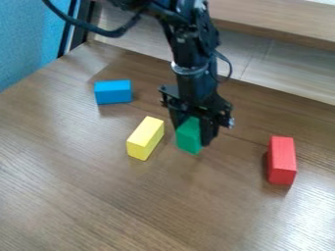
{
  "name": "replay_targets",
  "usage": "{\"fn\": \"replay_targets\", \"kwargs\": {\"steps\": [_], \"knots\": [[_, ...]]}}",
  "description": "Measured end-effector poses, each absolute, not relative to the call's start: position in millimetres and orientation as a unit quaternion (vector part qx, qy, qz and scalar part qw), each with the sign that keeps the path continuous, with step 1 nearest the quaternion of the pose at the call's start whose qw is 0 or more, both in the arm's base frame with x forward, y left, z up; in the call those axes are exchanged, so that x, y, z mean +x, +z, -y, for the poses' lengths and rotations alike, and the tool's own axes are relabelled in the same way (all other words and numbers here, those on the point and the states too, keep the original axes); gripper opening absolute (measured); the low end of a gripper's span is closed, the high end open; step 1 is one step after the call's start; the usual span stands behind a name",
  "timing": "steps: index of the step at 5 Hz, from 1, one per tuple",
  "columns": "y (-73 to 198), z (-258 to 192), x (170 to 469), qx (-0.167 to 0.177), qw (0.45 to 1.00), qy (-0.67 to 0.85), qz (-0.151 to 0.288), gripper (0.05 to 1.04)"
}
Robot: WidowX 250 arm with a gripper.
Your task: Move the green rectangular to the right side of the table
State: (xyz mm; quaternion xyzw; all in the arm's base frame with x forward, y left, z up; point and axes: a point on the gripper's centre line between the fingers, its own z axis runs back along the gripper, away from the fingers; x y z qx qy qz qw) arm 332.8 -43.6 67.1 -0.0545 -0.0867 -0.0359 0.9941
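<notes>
Camera view: green block (189, 138) is near the ctr. of the worktop (78, 196), btwn the yellow block and the red block, much closer to yellow; not at the R side. It's roughly level, near end showing in front, the rest running back betw. the fingers. Can't tell if its base touches the wood.

Hand (192, 136) is pinching the green block, a finger on either side, pointing down. Black arm (193, 49) comes in from the top edge, approx. vertical above it, w/ a black cable (116, 33) looping off to the L.

Yellow block (145, 138) lies just L of green, apart from it, long side slanting up to the R. Blue block (113, 92) is farther back, upper L, lying roughly crosswise. Red block (282, 161) sits well apart on the R, long side running front to back.

Bkgd: pale wood-look surface (288, 73) behind the worktop's far edge; blue surface (26, 39) at upper L, w/ a dark post (82, 24) alongside.
</notes>
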Motion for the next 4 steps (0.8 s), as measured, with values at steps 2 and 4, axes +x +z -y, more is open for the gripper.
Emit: {"fn": "replay_targets", "kwargs": {"steps": [2, 4], "knots": [[45.4, 80.2, 331.4, -0.059, 0.994, -0.063, 0.069, 0.593], [32.0, 92.0, 331.0, -0.048, 0.994, -0.07, 0.065, 0.593]]}}
